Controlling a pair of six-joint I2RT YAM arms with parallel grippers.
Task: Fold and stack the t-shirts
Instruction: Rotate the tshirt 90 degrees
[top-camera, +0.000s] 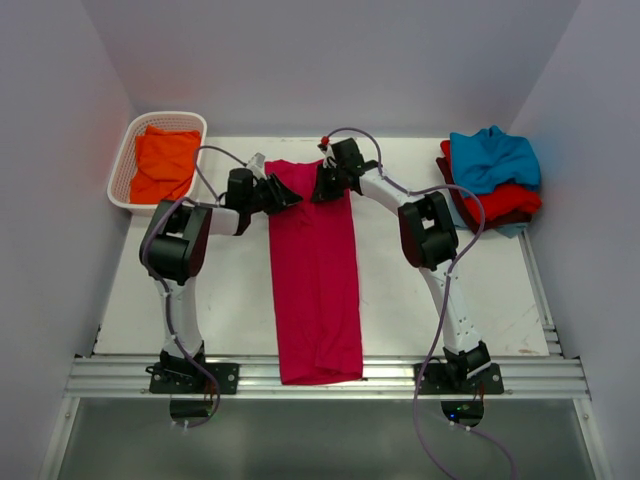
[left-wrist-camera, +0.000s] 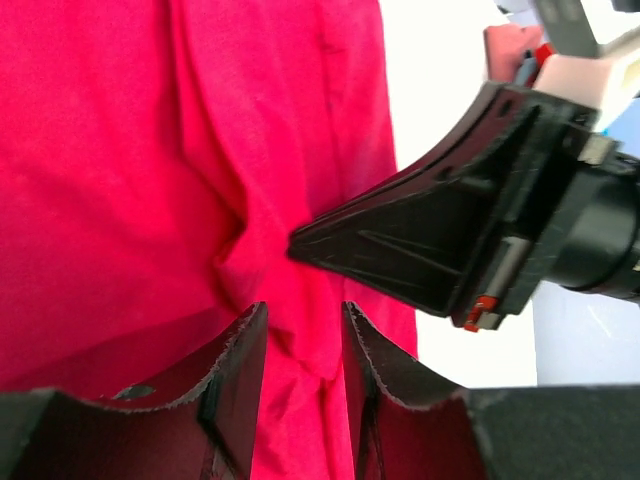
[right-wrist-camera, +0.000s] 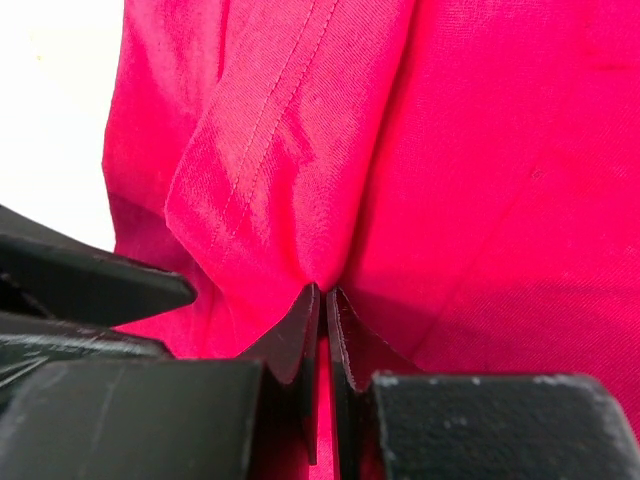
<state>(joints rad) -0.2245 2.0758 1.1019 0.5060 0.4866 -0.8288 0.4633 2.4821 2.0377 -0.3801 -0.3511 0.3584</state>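
Note:
A crimson-pink t-shirt (top-camera: 315, 290) lies folded into a long narrow strip down the middle of the table, its near end hanging over the front edge. My right gripper (top-camera: 325, 187) (right-wrist-camera: 322, 292) is shut on a raised fold of this shirt at its far end. My left gripper (top-camera: 285, 192) (left-wrist-camera: 300, 315) is over the middle of the strip's width, near its far end. Its jaws stand a little apart with a ridge of the shirt (left-wrist-camera: 150, 170) between them. The right gripper (left-wrist-camera: 430, 240) points at it from close by. The neck label is hidden.
A white lattice basket (top-camera: 120, 170) at the far left holds an orange shirt (top-camera: 165, 165). At the far right is a pile with a teal-blue shirt (top-camera: 490, 158) on a red one (top-camera: 505, 203) and a maroon one (top-camera: 447, 172). Walls enclose the table.

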